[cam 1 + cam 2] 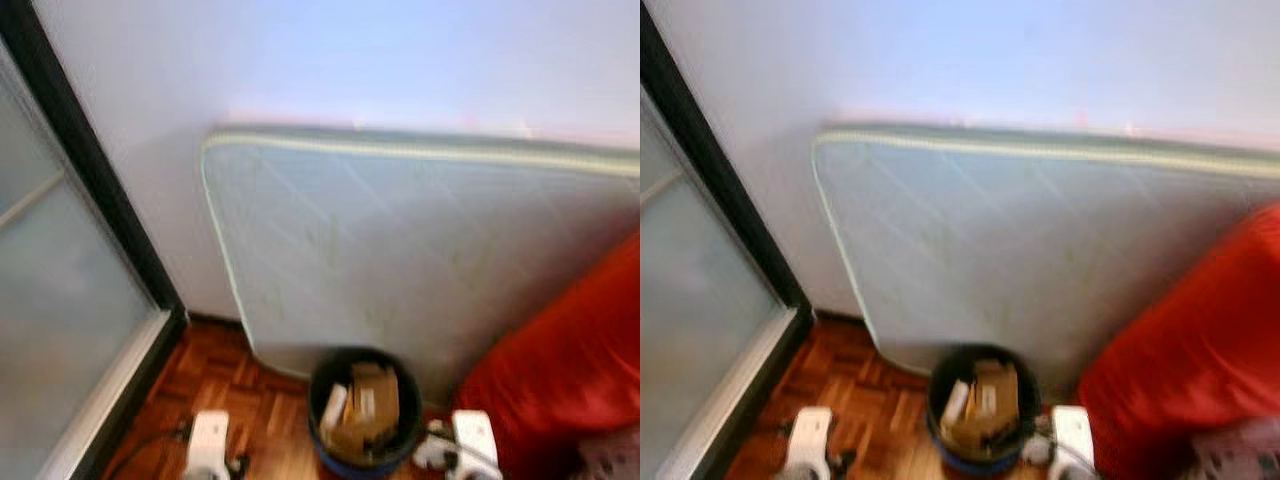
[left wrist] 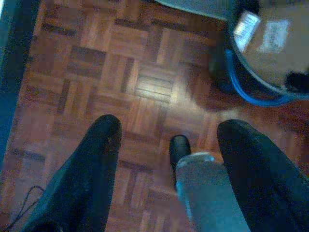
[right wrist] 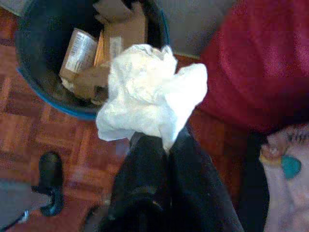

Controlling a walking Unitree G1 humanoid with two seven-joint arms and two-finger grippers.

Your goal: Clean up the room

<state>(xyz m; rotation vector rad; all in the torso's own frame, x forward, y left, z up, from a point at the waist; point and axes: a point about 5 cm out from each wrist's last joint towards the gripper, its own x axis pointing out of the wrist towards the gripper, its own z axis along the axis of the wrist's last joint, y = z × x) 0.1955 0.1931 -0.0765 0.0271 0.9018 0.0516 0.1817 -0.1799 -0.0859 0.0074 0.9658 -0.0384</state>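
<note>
Right gripper (image 3: 161,140): fingers pressed together, pinching a crumpled white tissue (image 3: 149,94) by its lower edge. The wad hangs just beside the near right rim of the dark bin (image 1: 365,412), partly over the rim, not yet fully above the opening. The bin stands on the parquet floor (image 2: 96,72) and is already loaded with cardboard scraps (image 3: 113,43).

Left gripper (image 2: 169,159): fingers spread wide, nothing between them, pointing down at bare floor left of the bin.

Surroundings: a pale mattress (image 1: 420,240) leans against the far wall behind the bin; red bedding (image 1: 570,370) lies to the right.

Handling estimate: the tissue looks very light, soft and fully compressible, not fragile. It may cling to the finger pads or drift on release rather than drop straight. The current hold on a bunched fold seems adequate. Judgement: carry it further left and far, over the bin's centre, before releasing, since a drop from here risks landing on the rim or floor.
</note>
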